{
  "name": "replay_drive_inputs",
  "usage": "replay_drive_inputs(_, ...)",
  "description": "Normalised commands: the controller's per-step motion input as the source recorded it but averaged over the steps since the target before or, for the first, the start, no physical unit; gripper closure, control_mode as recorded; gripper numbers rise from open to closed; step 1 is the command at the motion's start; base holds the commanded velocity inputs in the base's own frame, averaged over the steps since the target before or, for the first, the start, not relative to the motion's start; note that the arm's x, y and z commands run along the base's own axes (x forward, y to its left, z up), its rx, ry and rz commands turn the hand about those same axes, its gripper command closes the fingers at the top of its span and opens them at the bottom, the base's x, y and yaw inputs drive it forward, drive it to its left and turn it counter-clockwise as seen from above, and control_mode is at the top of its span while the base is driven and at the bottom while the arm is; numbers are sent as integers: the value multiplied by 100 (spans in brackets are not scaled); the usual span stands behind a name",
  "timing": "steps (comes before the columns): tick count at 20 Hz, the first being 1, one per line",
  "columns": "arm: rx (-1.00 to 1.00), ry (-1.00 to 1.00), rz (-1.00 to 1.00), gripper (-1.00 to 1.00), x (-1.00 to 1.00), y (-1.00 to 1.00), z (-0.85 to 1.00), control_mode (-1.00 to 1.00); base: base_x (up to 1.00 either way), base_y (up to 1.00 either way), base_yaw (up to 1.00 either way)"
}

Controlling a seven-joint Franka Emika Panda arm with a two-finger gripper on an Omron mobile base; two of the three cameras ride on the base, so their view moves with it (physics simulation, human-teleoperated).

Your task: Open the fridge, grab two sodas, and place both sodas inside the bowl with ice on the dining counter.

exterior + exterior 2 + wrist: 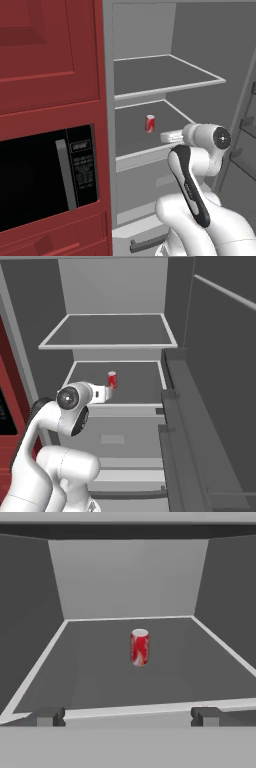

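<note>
Nearest the base, the white arm reaches forward at the height of the middle shelf, wrist level, so that the gripper points straight into the open fridge. In the hand view its two dark fingertips stand wide apart at the shelf's front lip with nothing between them: the hand is open and empty, spread ready to take a can's width.

The fridge door is swung fully aside on the right, its door bins standing edge-on beside the arm, which leaves the compartment clear for a straight approach.

Farther in, one red soda can stands upright on the middle glass shelf, about midway back and well apart from either wall. It lies centred ahead of the gripper, which suggests the hand has been lined up on it for a level side grasp. The gripper is short of the can, not touching.

Above, the upper shelf carries nothing visible. To the left, a black microwave sits in the red cabinetry.
</note>
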Motion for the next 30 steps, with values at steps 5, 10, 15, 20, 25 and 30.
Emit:
replay_drive_inputs(5, 0, -4, 0, -100, 13, 0, 0, -100, 0, 0, 0)
replay_drive_inputs(10, 0, -3, 0, -100, 33, 0, 0, -100, 0, 0, 0)
replay_drive_inputs(15, 0, 0, 0, -100, 45, 0, -7, -100, 0, 0, 0)
replay_drive_inputs(20, 0, 0, 0, -100, 40, 0, -8, -100, 0, 0, 0)
replay_drive_inputs(25, 0, 0, 0, -100, 47, 0, -2, -100, 0, 0, 0)
replay_drive_inputs(30, 0, 0, 0, -100, 51, 0, -9, -100, 0, 0, 0)
